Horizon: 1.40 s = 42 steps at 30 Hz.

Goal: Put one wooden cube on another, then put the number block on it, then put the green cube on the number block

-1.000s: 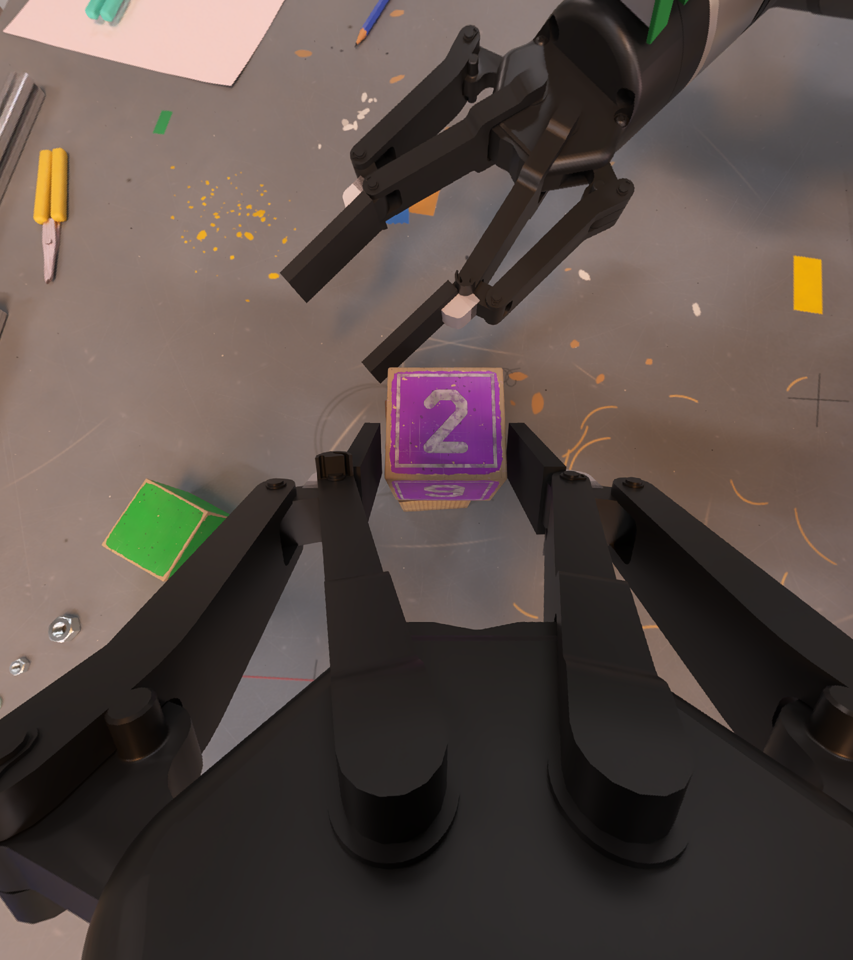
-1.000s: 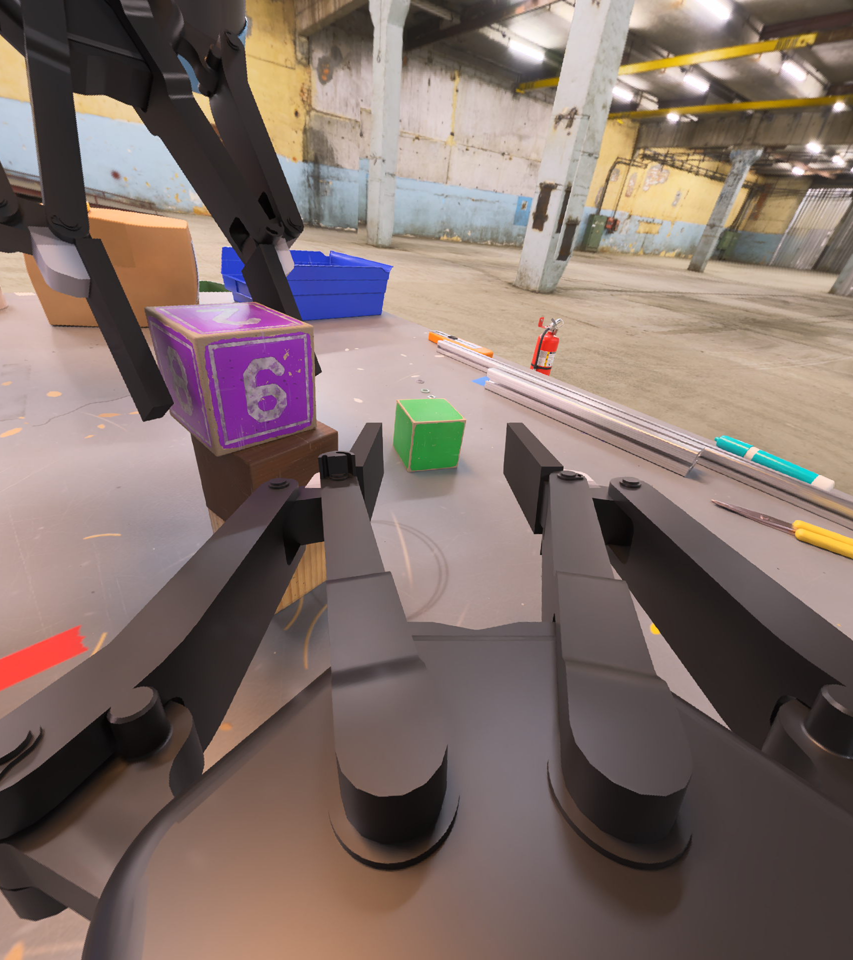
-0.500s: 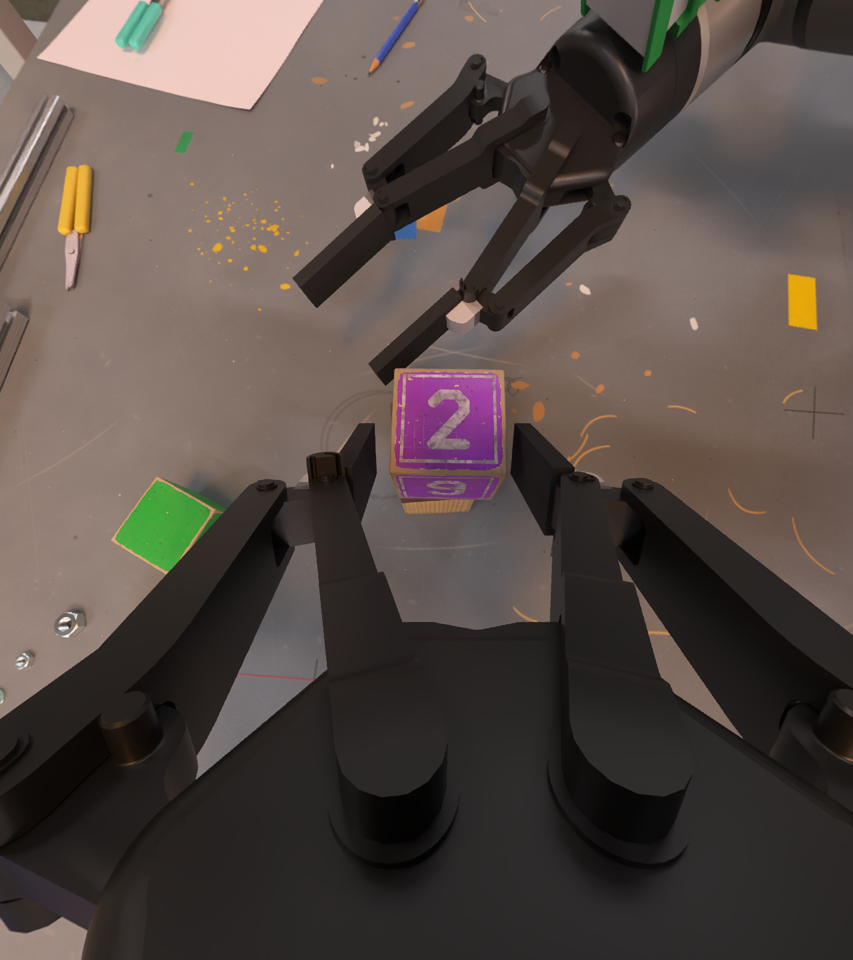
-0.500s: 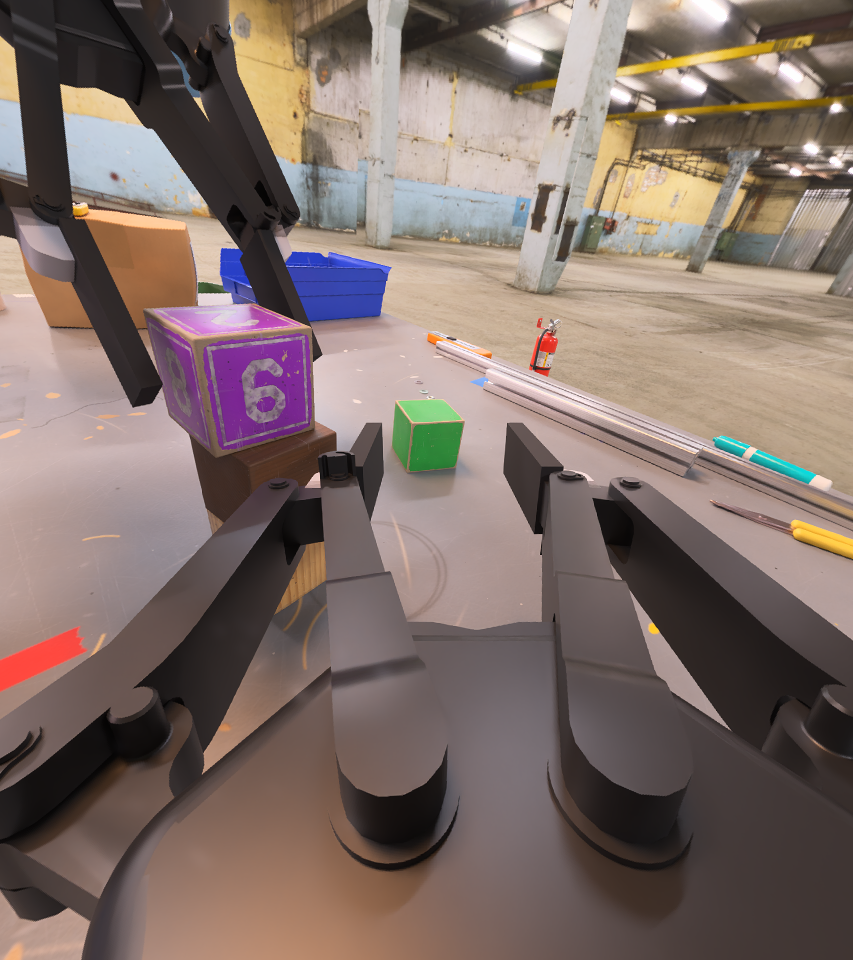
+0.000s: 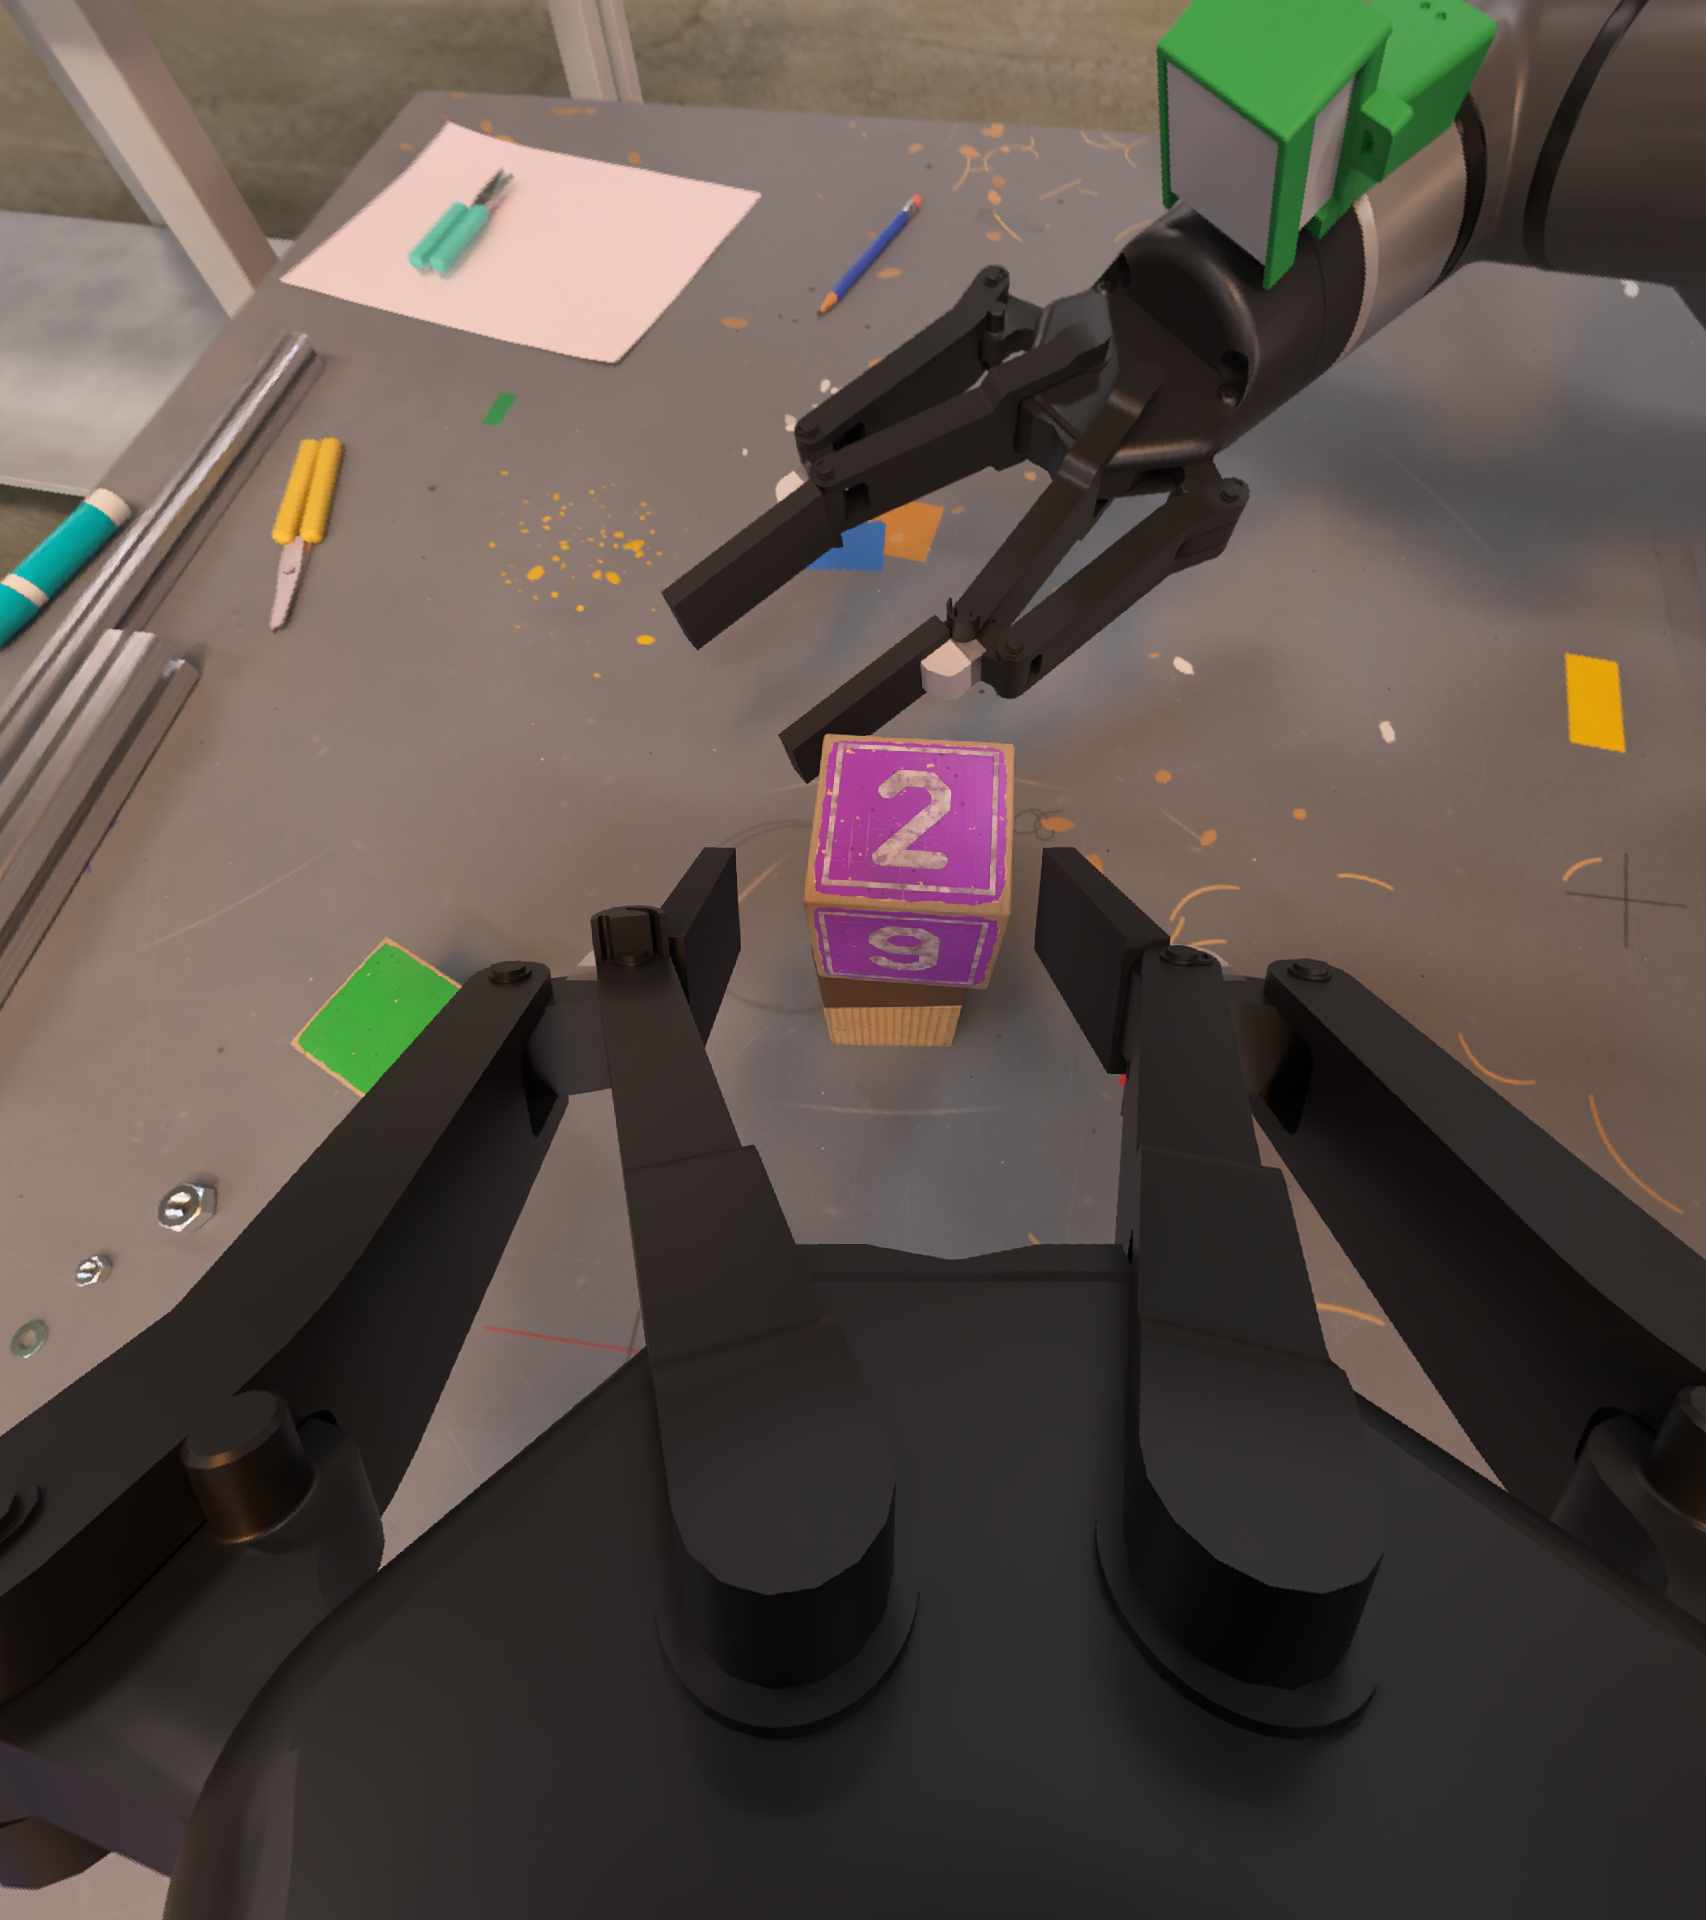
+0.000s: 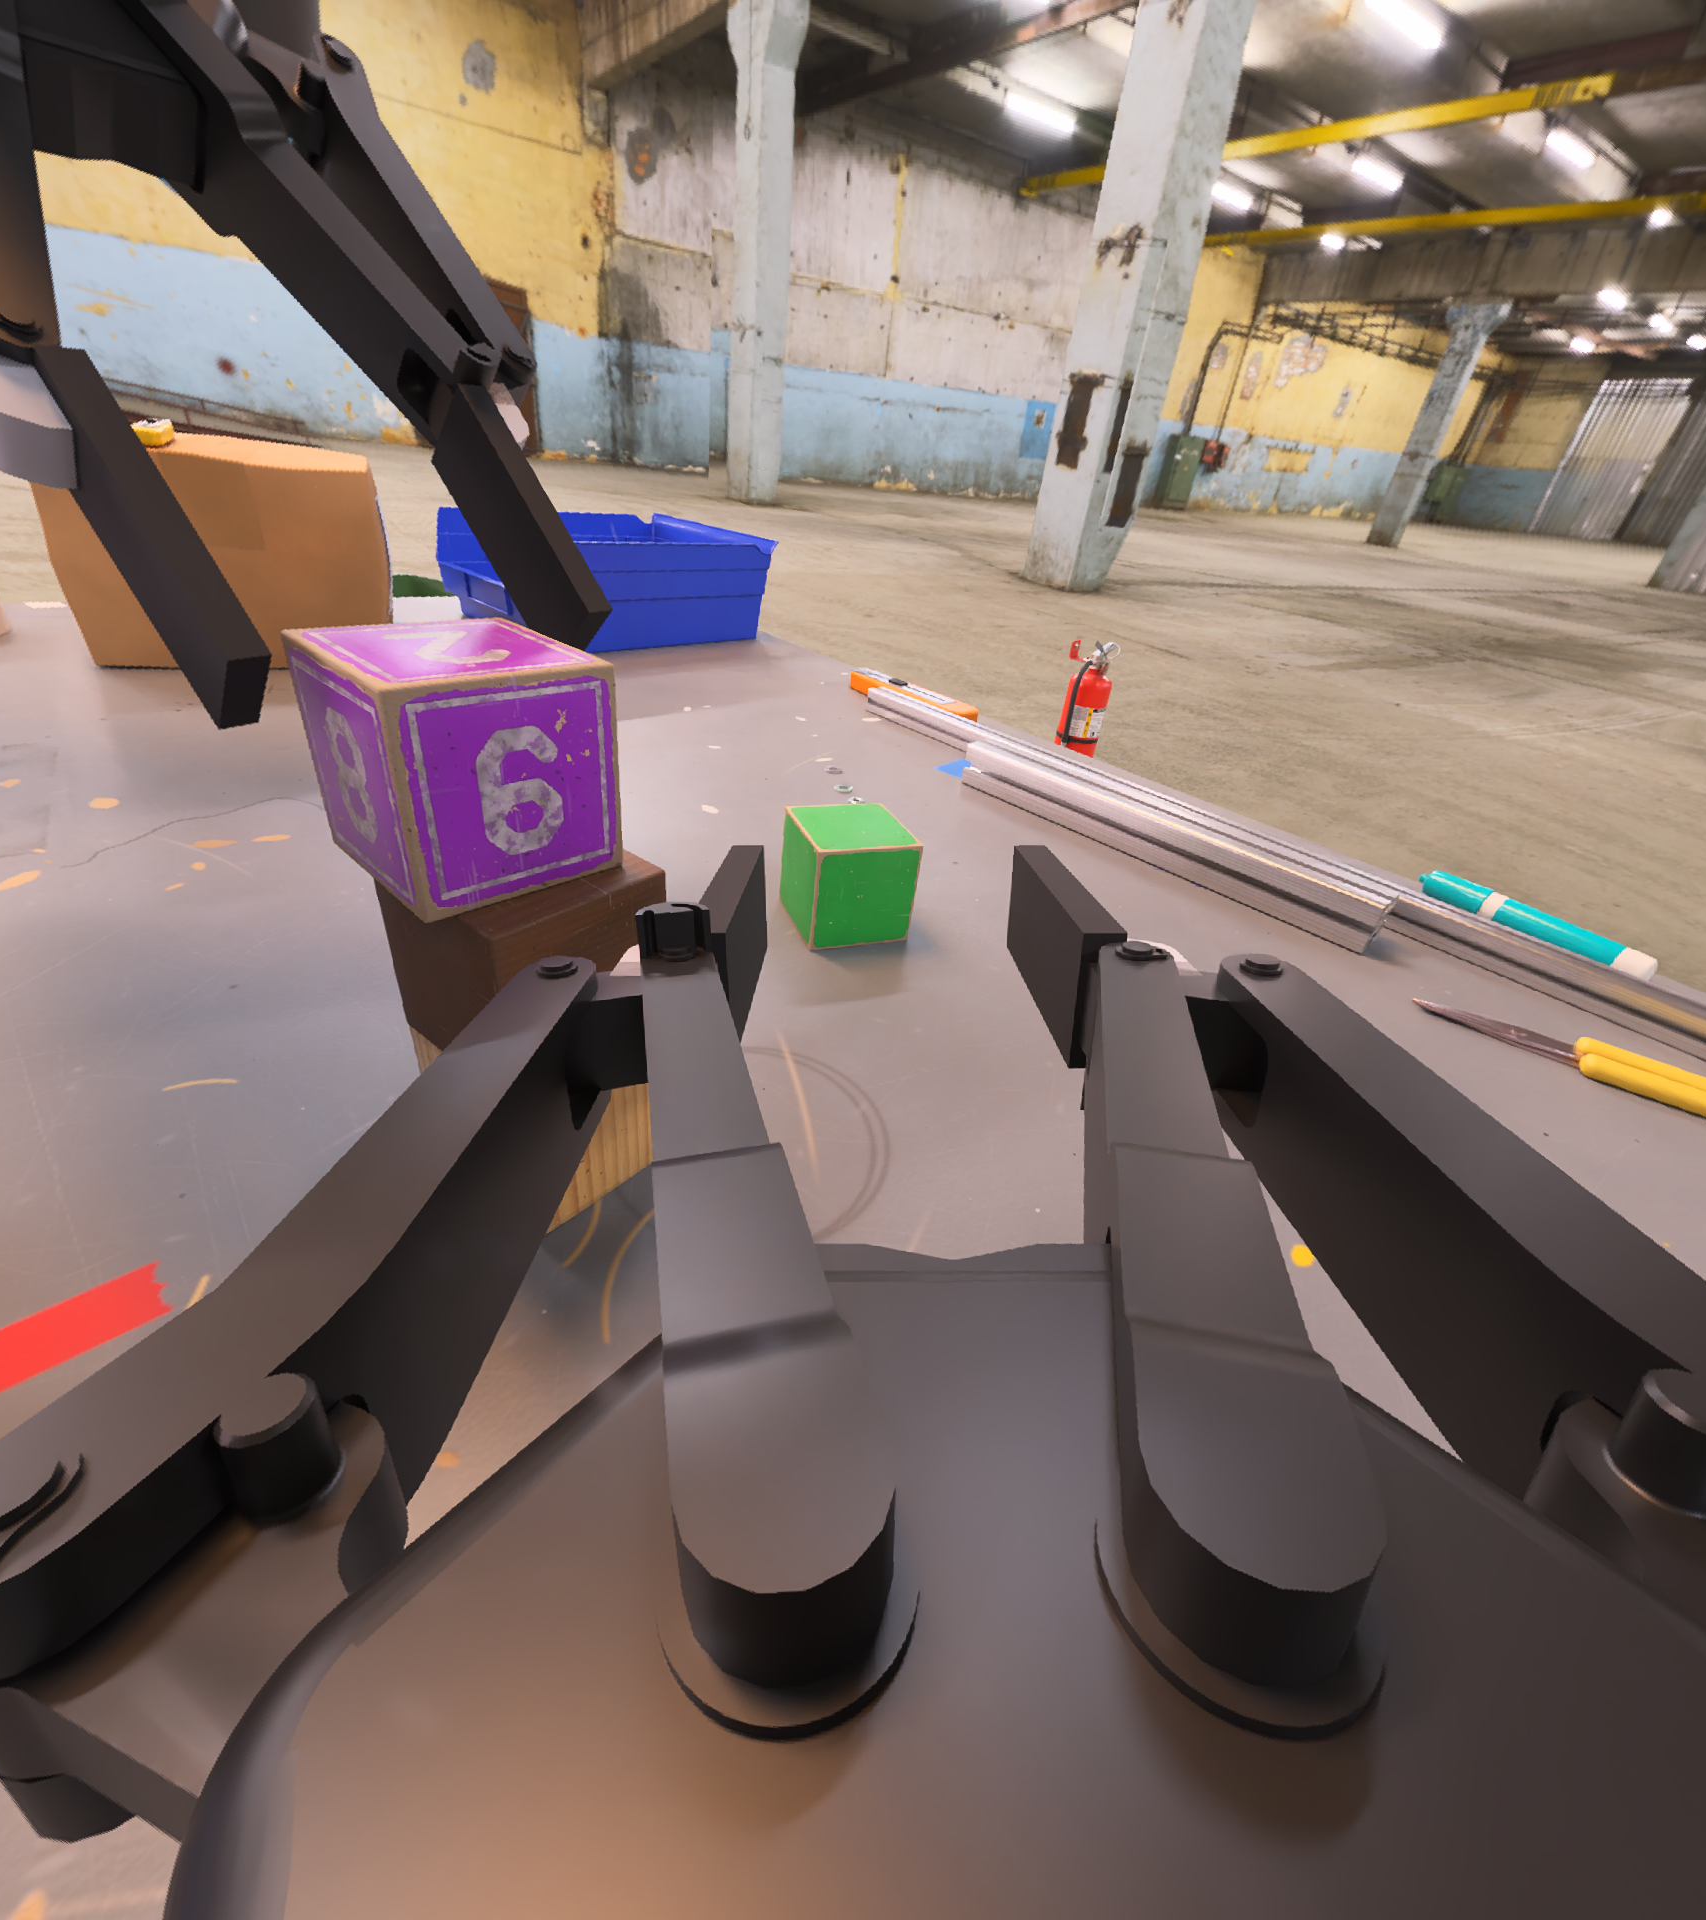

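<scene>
You are three blocks into a four-block stack. The purple number block (image 6: 459, 764) sits on a dark wooden cube (image 6: 516, 951), which rests on a light wooden cube (image 5: 893, 1023), all on the grey table (image 5: 1348, 1091). That makes two wooden cubes, one number block and one green cube. Only the green cube (image 6: 849, 878) is left: it sits alone on the table, well apart from the stack. Your left gripper (image 5: 885, 909) hangs above the stack, fingers spread and empty. Your right gripper (image 6: 880, 914) faces the green cube, fingers also apart, holding nothing.
</scene>
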Motion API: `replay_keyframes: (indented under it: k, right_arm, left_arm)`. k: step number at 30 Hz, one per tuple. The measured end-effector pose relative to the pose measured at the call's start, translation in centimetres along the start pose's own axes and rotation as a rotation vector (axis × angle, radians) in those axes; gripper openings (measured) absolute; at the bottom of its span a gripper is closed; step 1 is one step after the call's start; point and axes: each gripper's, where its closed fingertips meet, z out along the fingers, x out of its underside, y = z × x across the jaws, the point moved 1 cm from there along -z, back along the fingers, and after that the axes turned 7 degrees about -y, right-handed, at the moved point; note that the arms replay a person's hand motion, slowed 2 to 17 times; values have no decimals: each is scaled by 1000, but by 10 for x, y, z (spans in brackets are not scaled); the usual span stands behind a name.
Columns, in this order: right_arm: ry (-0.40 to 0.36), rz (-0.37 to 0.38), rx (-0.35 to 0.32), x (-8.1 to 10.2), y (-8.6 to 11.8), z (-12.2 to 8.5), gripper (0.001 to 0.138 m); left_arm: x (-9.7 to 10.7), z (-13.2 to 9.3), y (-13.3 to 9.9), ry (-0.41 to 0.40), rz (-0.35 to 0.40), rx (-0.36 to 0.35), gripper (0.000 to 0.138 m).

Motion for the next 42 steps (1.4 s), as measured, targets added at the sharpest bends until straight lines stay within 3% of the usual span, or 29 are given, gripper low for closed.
replay_keyframes:
  k: [16,26,32,42]
  right_arm:
    - [-1,-2,1,0,0,0,63]
    - [16,0,-1,5,-1,1,64]
    - [26,3,5,7,-5,1,65]
    - [57,23,7,16,-12,4,68]
  left_arm:
    - [5,-33,13,-201,-64,-135,82]
    - [24,-41,31,-294,-158,-216,88]
    - [44,-40,47,-317,-214,-291,90]
    - [86,-32,79,-279,-291,-471,92]
